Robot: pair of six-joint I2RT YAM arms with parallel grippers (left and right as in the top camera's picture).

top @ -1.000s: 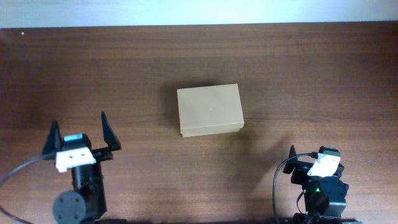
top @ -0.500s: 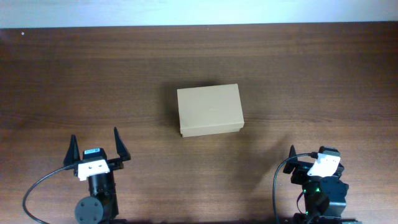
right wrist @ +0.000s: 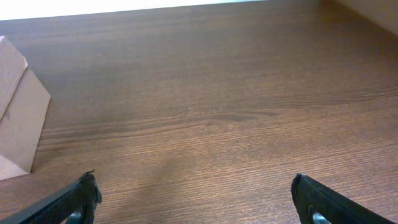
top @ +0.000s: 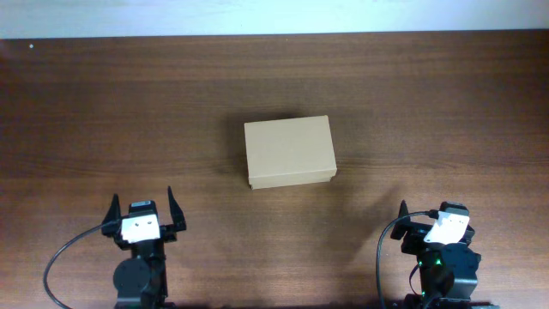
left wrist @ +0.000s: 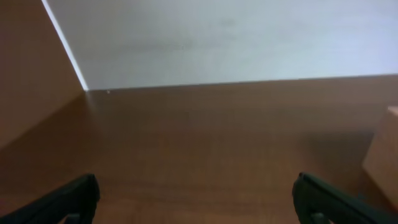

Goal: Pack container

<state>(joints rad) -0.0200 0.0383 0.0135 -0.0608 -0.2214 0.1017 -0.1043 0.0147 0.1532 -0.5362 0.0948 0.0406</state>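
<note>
The container (top: 289, 151) is a plain tan cardboard box with its lid shut, at the middle of the dark wooden table. Its edge shows at the far right of the left wrist view (left wrist: 382, 155) and at the left of the right wrist view (right wrist: 18, 118). My left gripper (top: 142, 199) is open and empty near the front left edge, well short of the box; its jaws (left wrist: 196, 186) hold nothing. My right gripper (top: 433, 213) is open and empty at the front right, its jaws (right wrist: 196, 183) over bare wood.
A pale wall (left wrist: 236, 37) runs behind the table's far edge (top: 274, 36). Cables trail from both arm bases at the front edge.
My left arm has drawn back toward the front edge and shifted right, its gripper still open. The box and the right arm have not moved.
</note>
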